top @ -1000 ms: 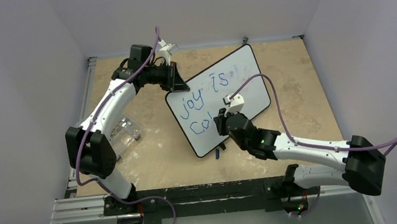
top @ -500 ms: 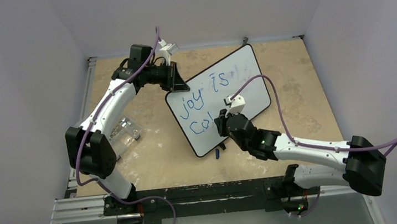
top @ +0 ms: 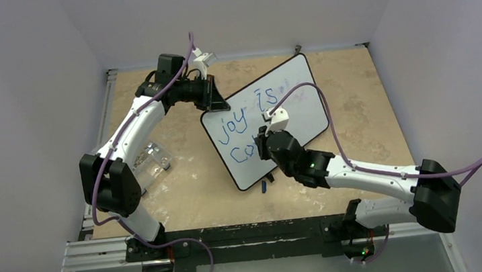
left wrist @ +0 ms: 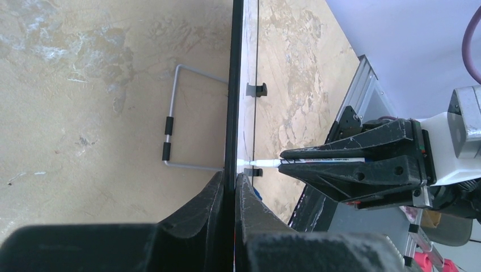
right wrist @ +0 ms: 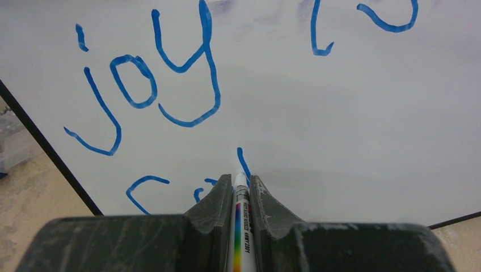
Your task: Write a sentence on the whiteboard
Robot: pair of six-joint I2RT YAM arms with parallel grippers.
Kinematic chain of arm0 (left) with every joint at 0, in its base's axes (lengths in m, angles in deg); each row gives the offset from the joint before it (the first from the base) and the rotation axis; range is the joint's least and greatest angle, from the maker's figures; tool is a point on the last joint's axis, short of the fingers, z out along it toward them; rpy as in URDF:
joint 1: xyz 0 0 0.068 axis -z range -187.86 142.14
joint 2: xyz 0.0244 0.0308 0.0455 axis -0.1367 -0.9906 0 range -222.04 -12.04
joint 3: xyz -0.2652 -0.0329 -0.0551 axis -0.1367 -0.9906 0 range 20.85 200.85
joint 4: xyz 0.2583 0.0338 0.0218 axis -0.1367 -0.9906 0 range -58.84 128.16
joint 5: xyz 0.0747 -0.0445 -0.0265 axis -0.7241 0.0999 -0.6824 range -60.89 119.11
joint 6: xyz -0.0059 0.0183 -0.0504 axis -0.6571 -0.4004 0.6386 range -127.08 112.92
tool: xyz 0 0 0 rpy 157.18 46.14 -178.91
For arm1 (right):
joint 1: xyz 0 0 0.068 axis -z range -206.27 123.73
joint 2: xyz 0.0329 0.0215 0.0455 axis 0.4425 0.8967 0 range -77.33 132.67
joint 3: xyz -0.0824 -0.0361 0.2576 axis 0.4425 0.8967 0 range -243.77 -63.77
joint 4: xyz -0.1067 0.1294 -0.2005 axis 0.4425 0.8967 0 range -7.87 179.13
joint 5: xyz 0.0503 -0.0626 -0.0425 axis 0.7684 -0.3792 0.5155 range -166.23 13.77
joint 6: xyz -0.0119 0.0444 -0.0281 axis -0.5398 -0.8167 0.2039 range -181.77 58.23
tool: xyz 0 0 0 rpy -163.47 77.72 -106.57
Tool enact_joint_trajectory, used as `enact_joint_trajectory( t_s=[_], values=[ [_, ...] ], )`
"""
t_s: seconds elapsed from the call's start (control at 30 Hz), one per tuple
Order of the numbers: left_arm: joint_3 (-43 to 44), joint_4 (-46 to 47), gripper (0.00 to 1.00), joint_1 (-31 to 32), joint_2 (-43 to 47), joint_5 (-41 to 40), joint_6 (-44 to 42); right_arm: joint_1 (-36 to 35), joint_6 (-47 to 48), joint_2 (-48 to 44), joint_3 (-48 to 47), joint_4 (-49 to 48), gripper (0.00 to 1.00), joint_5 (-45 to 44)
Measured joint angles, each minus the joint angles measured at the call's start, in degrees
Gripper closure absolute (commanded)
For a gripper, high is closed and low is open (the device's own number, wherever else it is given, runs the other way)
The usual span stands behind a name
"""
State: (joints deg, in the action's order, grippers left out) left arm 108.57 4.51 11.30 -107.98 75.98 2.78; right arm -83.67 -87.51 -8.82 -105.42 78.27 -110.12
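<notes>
— On the bench, where's the whiteboard?
— Standing mid-bench, its edge pinched by the left pincer.
— And the right pincer?
— Clamped on a marker, tip touching the board under "joy" of the blue sentence.

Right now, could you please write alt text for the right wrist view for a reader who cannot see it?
The right arm's fingers grip a white marker whose tip touches the whiteboard at the foot of a short blue stroke. Above it the blue sentence begins "joy"; a "c" and a partly hidden letter sit lower left.
</notes>
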Motion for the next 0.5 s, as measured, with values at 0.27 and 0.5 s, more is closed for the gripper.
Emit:
enact_joint_trajectory(
  t_s=[0.27,0.5],
  values=[
    [0.00,0.00,1.00,0.00,0.00,-0.07,0.00,0.33,1.01,1.51,-2.29,0.15,1.00,-1.18],
    [0.00,-0.09,1.00,0.00,0.00,-0.26,0.04,2.34,1.16,1.55,-3.04,0.39,1.00,-2.36]
  ],
)
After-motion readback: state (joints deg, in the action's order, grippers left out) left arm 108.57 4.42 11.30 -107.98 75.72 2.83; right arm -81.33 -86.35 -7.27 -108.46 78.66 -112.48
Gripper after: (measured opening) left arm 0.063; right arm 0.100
